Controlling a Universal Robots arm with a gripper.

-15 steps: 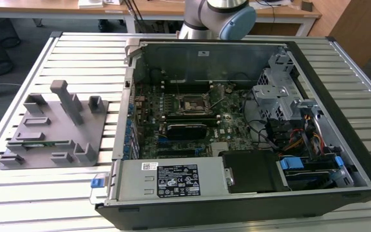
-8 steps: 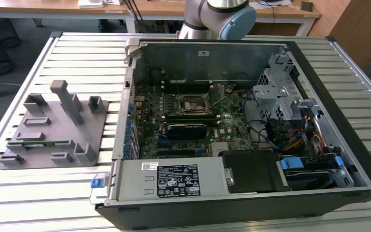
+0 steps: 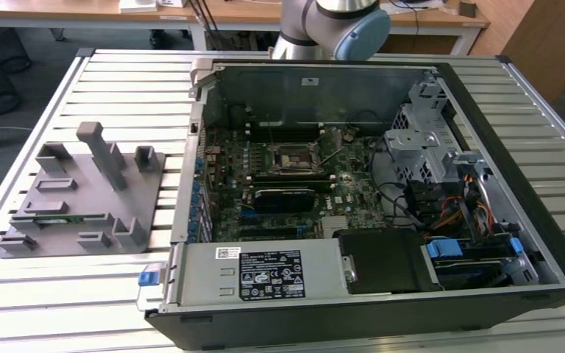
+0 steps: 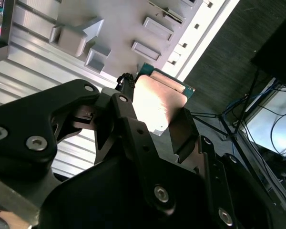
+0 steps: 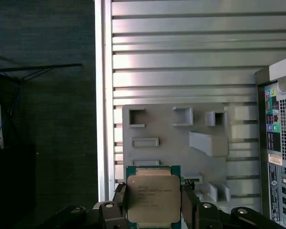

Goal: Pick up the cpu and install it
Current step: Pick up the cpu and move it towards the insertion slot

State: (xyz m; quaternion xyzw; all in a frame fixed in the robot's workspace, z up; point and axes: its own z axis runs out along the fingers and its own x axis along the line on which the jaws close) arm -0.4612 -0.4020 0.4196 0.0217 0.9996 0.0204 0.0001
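The cpu (image 5: 152, 198) is a flat square chip with a silver-grey metal top and a green edge. It sits between the black fingers (image 5: 115, 210) of my gripper (image 5: 152, 212), which is shut on it by two opposite sides. In the second wrist view the cpu (image 4: 157, 100) appears from behind the gripper (image 4: 155, 119), lifted well above the grey fixture plate (image 4: 114, 28). That fixture plate (image 5: 171, 143) lies on the slatted table beneath the chip. The motherboard's black square socket (image 3: 288, 158) is visible inside the open computer case (image 3: 518, 184) in the exterior view.
The grey fixture plate (image 3: 76, 198) with raised holders is on the exterior view's left and holds a green memory stick (image 3: 67, 218). The case's rear panel (image 5: 281, 143) stands beside the fixture. The table edge (image 5: 102, 95) borders dark floor. The arm's base (image 3: 332, 29) rises behind the case.
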